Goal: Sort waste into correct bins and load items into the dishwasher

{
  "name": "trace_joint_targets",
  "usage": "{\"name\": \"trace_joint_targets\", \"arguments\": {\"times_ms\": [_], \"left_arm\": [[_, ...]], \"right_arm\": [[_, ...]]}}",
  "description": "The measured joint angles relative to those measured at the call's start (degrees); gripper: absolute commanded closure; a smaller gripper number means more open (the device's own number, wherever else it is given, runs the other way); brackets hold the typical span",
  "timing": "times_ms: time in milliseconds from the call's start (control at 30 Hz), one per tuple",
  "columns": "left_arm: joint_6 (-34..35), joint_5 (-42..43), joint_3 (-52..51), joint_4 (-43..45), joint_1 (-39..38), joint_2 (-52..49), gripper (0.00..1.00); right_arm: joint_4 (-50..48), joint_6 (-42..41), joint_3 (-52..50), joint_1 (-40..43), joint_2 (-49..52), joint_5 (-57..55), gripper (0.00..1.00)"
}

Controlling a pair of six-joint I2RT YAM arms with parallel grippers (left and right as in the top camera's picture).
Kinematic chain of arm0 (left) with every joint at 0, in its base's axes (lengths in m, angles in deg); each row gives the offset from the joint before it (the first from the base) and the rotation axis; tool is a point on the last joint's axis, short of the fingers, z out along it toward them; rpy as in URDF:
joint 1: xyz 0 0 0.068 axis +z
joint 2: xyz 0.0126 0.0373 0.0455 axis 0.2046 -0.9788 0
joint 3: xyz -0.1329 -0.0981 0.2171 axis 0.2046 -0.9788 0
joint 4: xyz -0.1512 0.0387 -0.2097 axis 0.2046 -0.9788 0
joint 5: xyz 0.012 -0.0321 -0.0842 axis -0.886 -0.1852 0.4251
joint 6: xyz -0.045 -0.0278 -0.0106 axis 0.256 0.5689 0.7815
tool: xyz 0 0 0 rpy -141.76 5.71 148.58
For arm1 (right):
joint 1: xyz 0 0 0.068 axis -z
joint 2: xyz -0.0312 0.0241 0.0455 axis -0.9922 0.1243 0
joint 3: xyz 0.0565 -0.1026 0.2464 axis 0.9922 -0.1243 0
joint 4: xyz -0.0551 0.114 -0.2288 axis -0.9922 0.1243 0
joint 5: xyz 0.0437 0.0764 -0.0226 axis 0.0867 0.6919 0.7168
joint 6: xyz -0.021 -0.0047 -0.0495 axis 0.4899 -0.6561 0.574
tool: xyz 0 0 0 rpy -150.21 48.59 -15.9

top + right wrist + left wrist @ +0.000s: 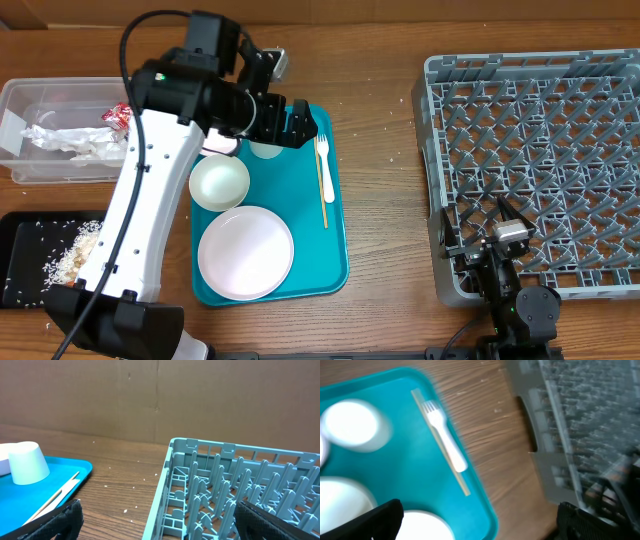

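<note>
In the overhead view the clear tub (pixel 20 100) sits at ten o'clock on the table, with crumpled napkins (pixel 60 140) and the red wrapper (pixel 117 115) inside it. Just below, at eight o'clock, the black tray (pixel 20 240) carries pale rice scraps (pixel 80 248).

The left arm rises from the seven o'clock edge and reaches across to the teal tray (pixel 335 270) in the middle of the table. On that tray the plate (pixel 245 252) lies at six o'clock, with a bowl (pixel 220 182) just above it. The cup (pixel 265 150) is near twelve o'clock. The fork (pixel 322 155) lies along the three o'clock side beside a thin wooden stick (pixel 325 205).

The left gripper (pixel 305 125) hangs over the tray's twelve o'clock end, between cup and fork. In its wrist view the fingers (pixel 385 520) stand spread wide at the lower corners of the frame, with a white dish, the tray's edge and the table between them. They pinch nothing and touch nothing.

The dish rack (pixel 530 150) fills the three o'clock side of the table. The right gripper (pixel 495 215) sits at the rack's seven o'clock corner, over its wall. Its fingers (pixel 65 520) are likewise spread far apart, with nothing held between them. That wrist view looks past the rack's wall toward the cup on the teal tray at nine o'clock.
</note>
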Motion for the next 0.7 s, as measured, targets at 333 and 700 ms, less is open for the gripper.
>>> {"name": "trace_joint_targets", "arguments": {"times_ms": [333, 700], "left_arm": [[25.05, -30.38, 0.0, -13.38, 0.66, -0.09, 0.0], [25.4, -18.03, 0.0, -14.95, 0.66, -0.09, 0.0]], "right_arm": [[-0.02, -0.04, 0.0, 0.0, 0.0, 0.02, 0.0], [-0.02, 0.0, 0.0, 0.0, 0.0, 0.02, 0.0]]}}
